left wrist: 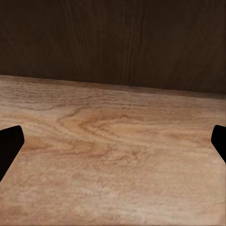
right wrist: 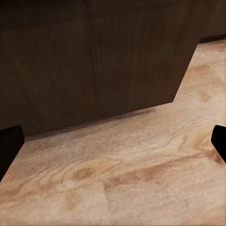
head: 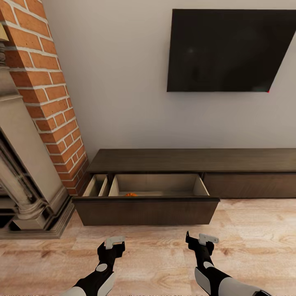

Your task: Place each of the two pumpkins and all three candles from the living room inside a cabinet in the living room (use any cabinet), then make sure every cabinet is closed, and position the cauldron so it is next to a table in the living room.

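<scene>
The long dark-brown cabinet stands against the wall with its left drawer pulled out, showing pale beige insides. A sliver of an orange pumpkin shows at the drawer's bottom, just behind the drawer front. My left gripper and right gripper hover over the wood floor in front of the drawer, both open with nothing between the fingers. In the wrist views the fingertips sit far apart at the picture edges, facing the dark drawer front. Candles, cauldron and table are out of view.
A brick fireplace column with a stone surround stands at the left, close to the drawer's end. A black TV hangs on the wall above the cabinet. Wood floor stretches to the right.
</scene>
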